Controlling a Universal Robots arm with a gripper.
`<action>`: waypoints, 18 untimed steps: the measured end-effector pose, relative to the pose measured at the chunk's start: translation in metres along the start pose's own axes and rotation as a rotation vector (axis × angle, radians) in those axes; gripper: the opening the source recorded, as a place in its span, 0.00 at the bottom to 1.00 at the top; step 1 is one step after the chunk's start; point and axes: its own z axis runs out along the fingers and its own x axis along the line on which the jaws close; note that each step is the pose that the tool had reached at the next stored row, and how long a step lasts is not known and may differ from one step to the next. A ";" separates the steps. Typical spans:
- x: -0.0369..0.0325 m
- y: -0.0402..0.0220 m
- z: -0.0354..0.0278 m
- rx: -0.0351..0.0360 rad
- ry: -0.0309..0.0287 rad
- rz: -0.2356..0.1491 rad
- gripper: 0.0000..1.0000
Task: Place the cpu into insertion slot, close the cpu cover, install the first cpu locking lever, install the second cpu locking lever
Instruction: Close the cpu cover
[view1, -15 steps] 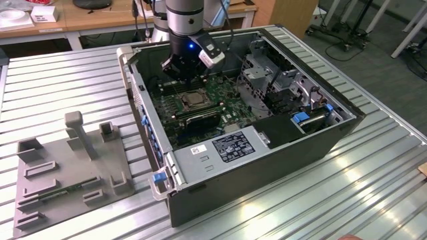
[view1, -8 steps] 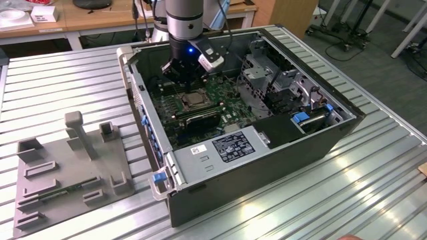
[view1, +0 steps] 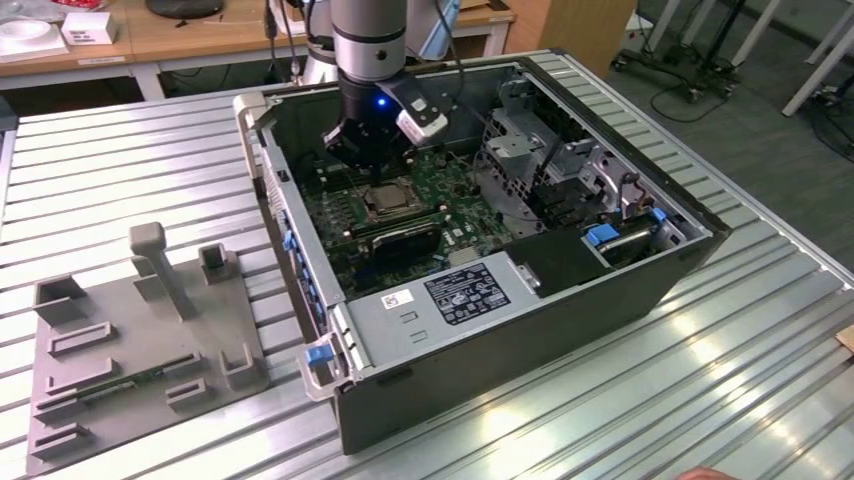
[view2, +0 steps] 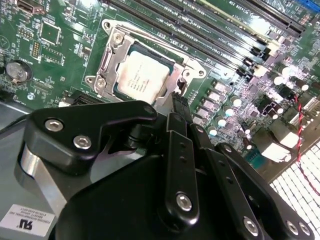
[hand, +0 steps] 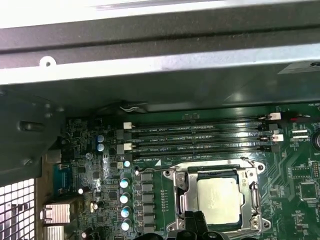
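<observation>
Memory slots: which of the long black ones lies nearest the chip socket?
The slot beside the socket's metal frame; the others lie beyond it, towards the case wall.

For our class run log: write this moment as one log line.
cpu: seated, face showing | cpu cover: down around it | gripper: at cover's edge
</observation>
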 end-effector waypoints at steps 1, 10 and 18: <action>0.0002 -0.0001 0.0038 -0.0003 -0.0002 0.000 0.10; -0.0011 -0.0003 0.0107 0.0009 0.0001 0.000 0.10; -0.0006 -0.0006 0.0194 0.0009 0.0000 0.000 0.10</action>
